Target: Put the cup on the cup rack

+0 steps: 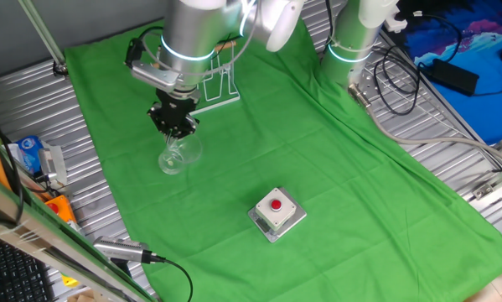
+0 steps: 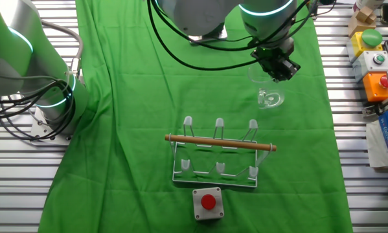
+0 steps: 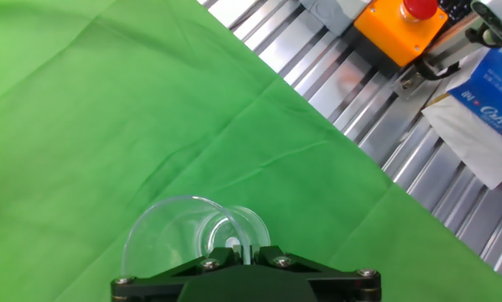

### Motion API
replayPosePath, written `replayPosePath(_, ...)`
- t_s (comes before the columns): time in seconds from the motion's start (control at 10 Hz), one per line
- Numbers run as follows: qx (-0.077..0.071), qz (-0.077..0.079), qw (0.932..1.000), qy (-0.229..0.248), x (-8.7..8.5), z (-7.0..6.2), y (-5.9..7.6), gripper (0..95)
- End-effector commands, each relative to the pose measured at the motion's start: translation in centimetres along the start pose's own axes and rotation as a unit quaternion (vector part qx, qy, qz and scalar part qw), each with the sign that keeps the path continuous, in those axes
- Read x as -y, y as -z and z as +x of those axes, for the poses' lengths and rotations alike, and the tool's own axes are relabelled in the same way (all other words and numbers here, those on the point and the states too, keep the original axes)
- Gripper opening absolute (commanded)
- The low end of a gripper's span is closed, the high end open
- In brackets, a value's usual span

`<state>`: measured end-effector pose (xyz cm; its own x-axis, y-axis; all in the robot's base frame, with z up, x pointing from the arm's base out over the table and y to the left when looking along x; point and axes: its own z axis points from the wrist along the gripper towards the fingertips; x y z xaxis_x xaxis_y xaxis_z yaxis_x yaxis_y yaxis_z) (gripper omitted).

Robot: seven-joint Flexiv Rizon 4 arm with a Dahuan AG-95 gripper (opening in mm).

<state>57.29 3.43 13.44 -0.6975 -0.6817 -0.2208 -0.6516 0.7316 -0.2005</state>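
Gripping clear cup (image 1: 178, 153), claw (image 1: 176, 127) above green cloth (image 1: 318, 159).

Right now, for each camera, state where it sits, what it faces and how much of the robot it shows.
One fixed view: high, angled across the green cloth; arm and claw on the small transparent cup.
The other fixed view: overhead, opposite side; white wire rack with wooden bar foreground, arm behind.
Hand view: on the wrist, looking down; of the robot, only the claw.
Shared: cup, cloth.
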Motion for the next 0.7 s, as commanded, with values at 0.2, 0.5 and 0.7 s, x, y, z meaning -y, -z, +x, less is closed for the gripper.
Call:
replayPosePath(0.2,0.002,-0.004,1.0,0.003,-0.3,0.5,-0.3,57.0)
replayPosePath(0.5,0.002,-0.004,0.9999,0.016,-0.7,1.1,-0.4,76.0)
replayPosePath(0.7,0.003,-0.006,0.9997,0.023,-0.8,1.3,-0.5,76.0)
